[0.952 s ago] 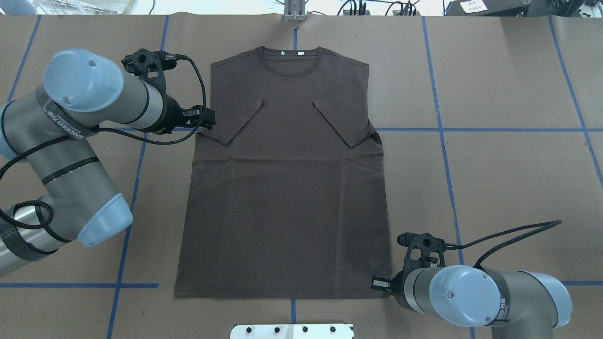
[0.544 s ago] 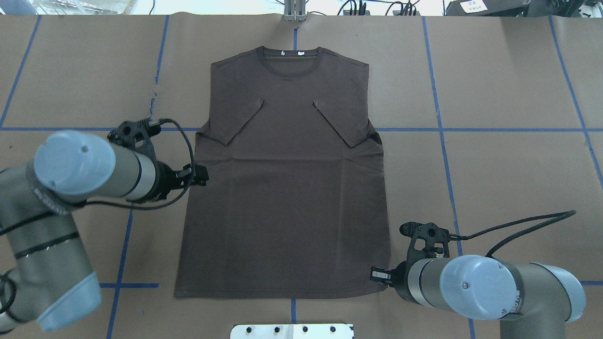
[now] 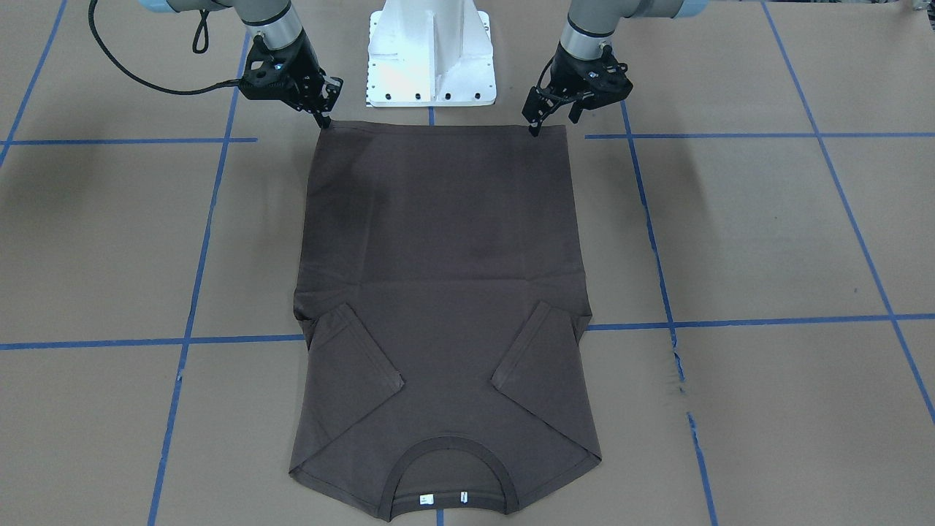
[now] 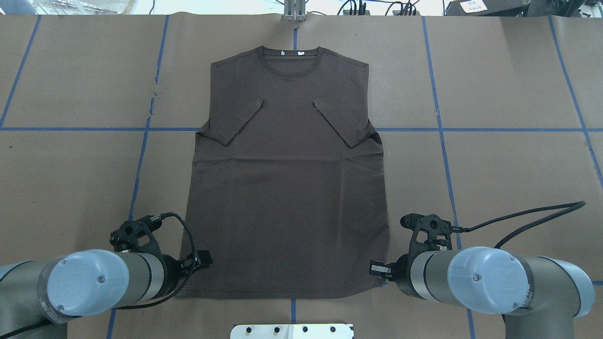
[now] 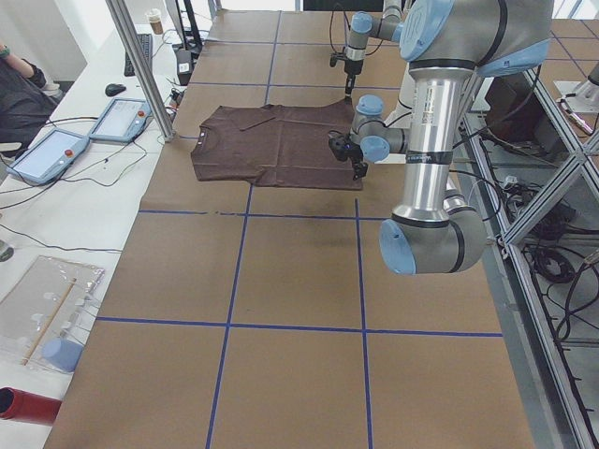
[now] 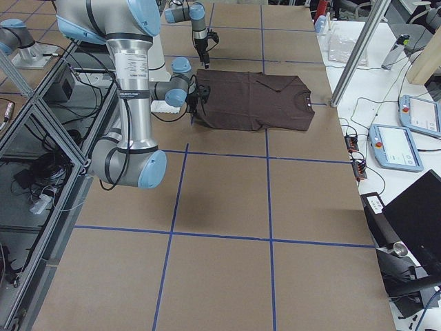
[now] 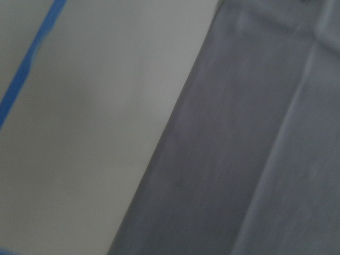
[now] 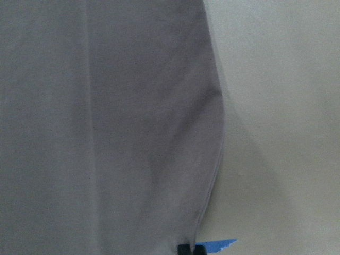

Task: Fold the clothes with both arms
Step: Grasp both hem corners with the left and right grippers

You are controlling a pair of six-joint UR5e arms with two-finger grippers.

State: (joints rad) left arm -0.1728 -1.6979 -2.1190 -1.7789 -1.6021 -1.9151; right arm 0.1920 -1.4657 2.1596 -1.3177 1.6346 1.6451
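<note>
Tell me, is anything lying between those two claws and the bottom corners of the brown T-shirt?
Nothing visible does. The left gripper and right gripper sit right at the hem corners of the T-shirt, with only the bare brown paper of the table around them.

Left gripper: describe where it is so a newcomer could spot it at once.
On the brown paper table, a brown T-shirt lies flat, collar away from the robot. The left gripper hangs at its hem corner on the overhead view's left, while the right gripper is at the opposite hem corner.
</note>
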